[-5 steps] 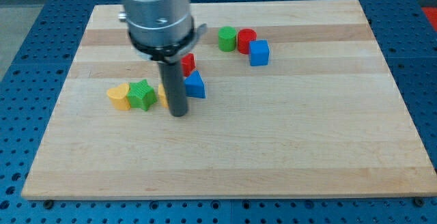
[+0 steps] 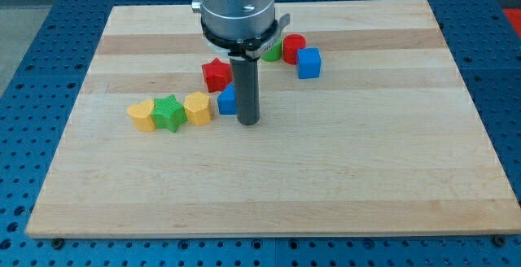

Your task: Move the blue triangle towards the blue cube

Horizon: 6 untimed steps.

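Note:
The blue triangle (image 2: 226, 100) lies near the board's middle, partly hidden behind my rod. My tip (image 2: 247, 122) rests on the board just to the right of it and slightly below, touching or nearly touching its right side. The blue cube (image 2: 308, 63) sits further up and to the right, next to a red cylinder (image 2: 294, 47).
A red star-like block (image 2: 216, 74) lies just above the blue triangle. A yellow block (image 2: 197, 107), a green star (image 2: 168, 112) and a yellow heart (image 2: 142, 114) form a row to its left. A green cylinder (image 2: 272, 51) is partly hidden by the arm.
My tip moved right, from the blue triangle's left side to its right side. The yellow block, hidden before, now shows. The blue triangle sits about where it was.

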Available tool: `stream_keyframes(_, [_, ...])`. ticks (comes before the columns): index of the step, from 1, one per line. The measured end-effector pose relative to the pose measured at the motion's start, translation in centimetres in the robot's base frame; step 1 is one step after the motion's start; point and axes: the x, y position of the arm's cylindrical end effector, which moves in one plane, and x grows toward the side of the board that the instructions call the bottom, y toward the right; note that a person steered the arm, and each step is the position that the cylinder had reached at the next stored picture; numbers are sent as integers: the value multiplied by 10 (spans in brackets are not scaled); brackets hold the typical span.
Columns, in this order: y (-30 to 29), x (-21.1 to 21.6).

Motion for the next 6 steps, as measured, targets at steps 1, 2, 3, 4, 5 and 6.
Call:
stream_keyframes(1, [-17, 0])
stream_keyframes(2, [-47, -1])
stream_keyframes(3, [-68, -7])
stream_keyframes(4, [-57, -11])
stream_keyframes(5, [-5, -11])
stream_keyframes(6, [32, -22])
